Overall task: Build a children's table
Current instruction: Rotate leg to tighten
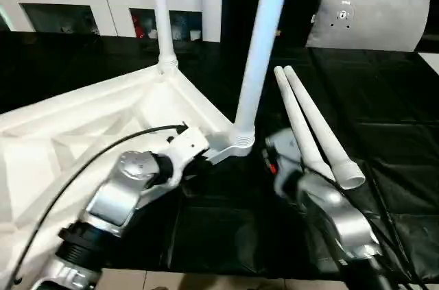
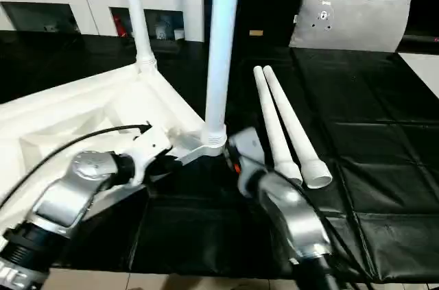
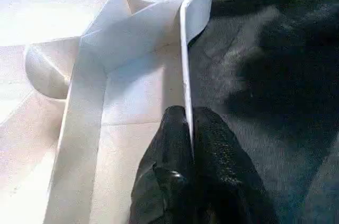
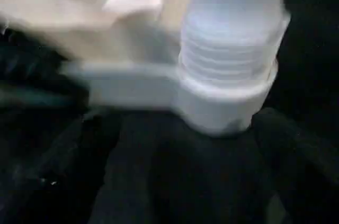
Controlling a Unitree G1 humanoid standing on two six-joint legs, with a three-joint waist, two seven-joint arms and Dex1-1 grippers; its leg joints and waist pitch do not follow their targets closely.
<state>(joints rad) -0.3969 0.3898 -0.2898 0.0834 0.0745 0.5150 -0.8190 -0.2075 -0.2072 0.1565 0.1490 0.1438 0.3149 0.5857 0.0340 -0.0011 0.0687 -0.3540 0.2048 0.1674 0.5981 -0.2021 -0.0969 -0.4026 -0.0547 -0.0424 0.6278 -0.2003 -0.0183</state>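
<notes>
Two loose legs [image 1: 312, 122] lie side by side right of centre on the black cover, long axes running from mid-frame down-right, wide ends toward your right gripper [image 1: 274, 156], the nearer one; its fingers stand apart, though you cannot tell whether they are still moving. Your left gripper [image 3: 185, 144] pinches the upturned table top's [image 1: 62, 146] rim by the seated leg [image 1: 257, 50].

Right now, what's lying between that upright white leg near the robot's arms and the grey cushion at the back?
Two loose table legs lie side by side on the black sheet, between the upright leg and the cushion. The left eye view shows it.
</notes>
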